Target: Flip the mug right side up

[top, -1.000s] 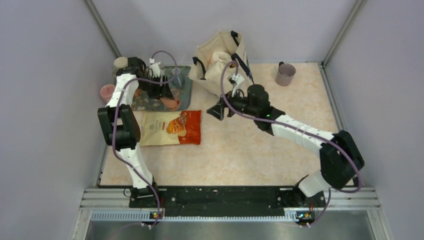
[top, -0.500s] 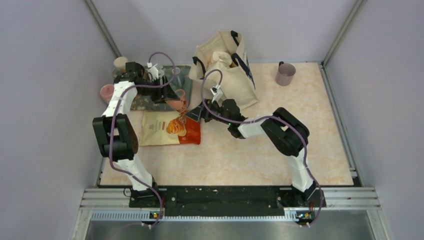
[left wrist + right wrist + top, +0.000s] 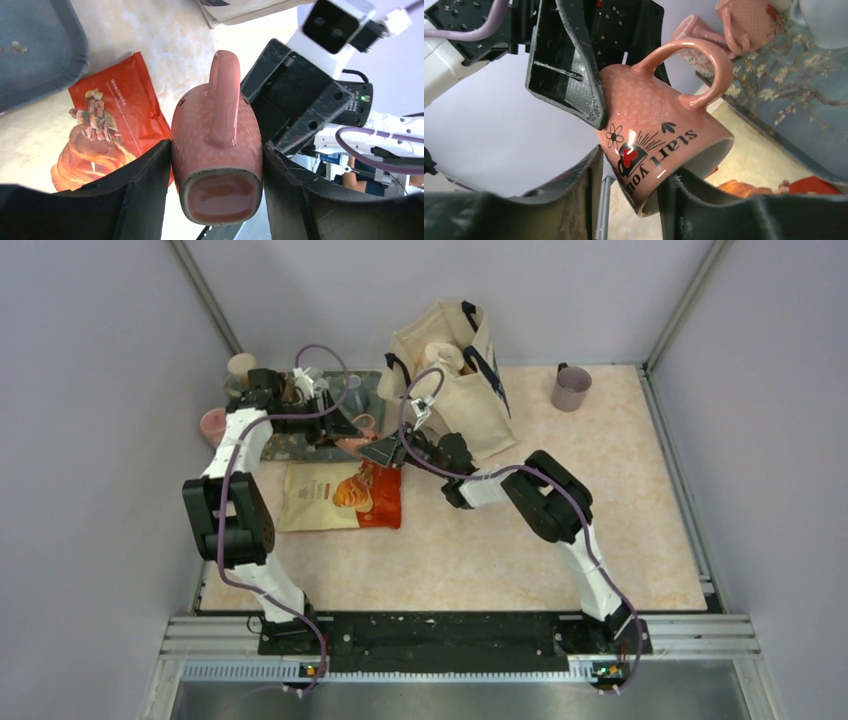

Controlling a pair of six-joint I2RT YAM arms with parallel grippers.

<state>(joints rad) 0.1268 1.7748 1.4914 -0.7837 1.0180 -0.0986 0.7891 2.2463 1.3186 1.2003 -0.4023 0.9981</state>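
Pink mug (image 3: 200,135) is off the counter (image 3: 520,540), held aloft and tilted on its side above the near right corner of the tray (image 3: 290,445) and the snack bag (image 3: 340,495). The left hand (image 3: 217,155) pinches it across the body at the base end, handle uppermost. The right hand (image 3: 630,169) straddles the rim end; whether its fingers press cannot be told. Judgement: a mid-air handover, giving the right hand a grip that allows setting the mug down mouth-up.
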